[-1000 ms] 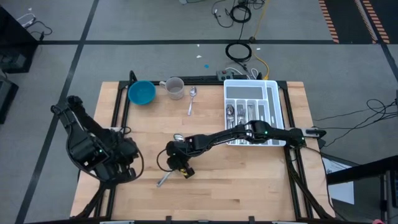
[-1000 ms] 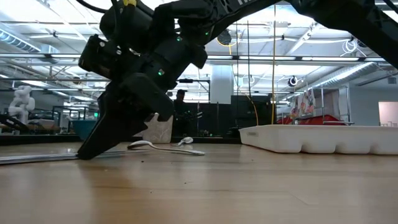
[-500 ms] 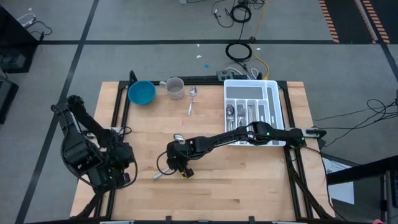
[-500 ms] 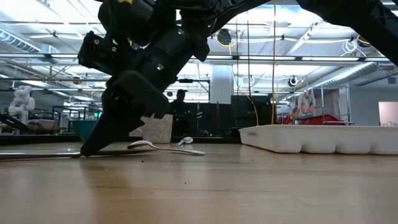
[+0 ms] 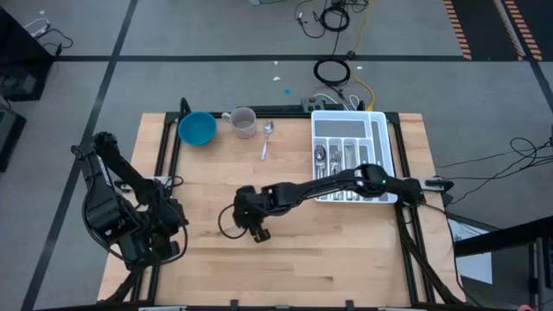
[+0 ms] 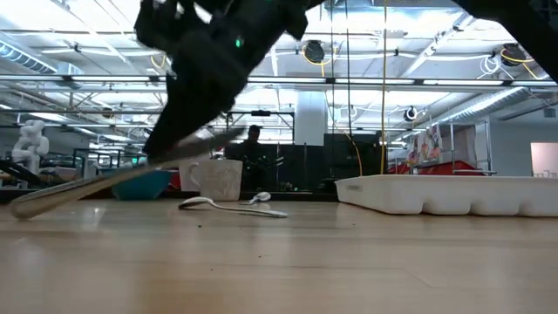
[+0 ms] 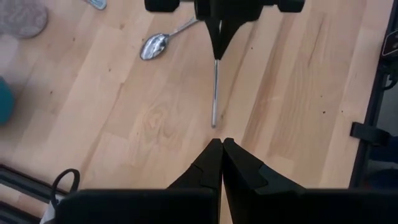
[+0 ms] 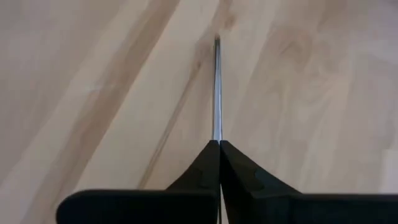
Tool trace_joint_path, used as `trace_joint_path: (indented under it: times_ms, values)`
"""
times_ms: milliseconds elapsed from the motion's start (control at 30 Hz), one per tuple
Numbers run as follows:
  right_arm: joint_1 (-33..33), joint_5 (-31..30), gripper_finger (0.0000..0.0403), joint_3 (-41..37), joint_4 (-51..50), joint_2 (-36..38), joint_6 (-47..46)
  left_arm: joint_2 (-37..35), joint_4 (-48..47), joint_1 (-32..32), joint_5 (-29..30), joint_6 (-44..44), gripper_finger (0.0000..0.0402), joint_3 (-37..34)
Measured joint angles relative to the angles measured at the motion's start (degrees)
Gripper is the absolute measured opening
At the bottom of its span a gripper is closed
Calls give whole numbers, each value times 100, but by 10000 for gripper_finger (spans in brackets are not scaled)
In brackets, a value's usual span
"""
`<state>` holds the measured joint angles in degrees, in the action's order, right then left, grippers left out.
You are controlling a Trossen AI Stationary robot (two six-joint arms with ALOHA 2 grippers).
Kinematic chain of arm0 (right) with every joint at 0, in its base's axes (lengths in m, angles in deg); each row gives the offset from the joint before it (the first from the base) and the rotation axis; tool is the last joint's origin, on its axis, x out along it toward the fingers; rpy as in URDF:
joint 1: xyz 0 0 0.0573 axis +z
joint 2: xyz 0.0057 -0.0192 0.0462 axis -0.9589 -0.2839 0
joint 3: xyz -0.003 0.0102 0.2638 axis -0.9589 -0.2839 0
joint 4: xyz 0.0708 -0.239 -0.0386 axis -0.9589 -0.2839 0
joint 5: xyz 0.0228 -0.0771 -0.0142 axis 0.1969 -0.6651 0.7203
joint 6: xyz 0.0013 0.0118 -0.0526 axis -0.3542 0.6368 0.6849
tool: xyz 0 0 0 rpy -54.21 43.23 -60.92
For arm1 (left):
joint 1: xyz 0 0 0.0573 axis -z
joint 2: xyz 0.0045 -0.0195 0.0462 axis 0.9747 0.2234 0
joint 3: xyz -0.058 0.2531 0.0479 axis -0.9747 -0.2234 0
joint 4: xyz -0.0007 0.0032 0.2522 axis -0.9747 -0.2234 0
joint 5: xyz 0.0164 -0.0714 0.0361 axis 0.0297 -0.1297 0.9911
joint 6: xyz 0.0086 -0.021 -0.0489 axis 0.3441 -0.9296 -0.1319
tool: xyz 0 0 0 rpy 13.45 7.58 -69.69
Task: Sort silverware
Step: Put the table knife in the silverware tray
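Low view: R gripper clamps knife above table.

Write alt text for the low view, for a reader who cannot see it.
The right gripper, shut on a knife, holds it slanting just above the wooden table, its far end dipping low at the left. Behind lie a spoon, a cup and a blue bowl, with a white tray to the right.

Blue bowl, white tray, silver knife
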<state>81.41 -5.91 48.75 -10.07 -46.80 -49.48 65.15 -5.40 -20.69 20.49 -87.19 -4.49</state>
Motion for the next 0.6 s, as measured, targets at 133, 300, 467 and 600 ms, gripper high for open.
trace_joint_path:
  times_ms: [133,300,467,600]
  values:
    - [0,-306,1,20,-169,237,-63,0,1,2,106,3,15,0]
    - [-97,-380,1,22,-644,346,-166,2,0,2,288,7,15,0]
    - [-162,-59,2,22,-879,348,-382,2,0,2,364,11,15,0]
    - [-188,305,40,31,-882,160,-625,2,0,2,418,14,15,0]
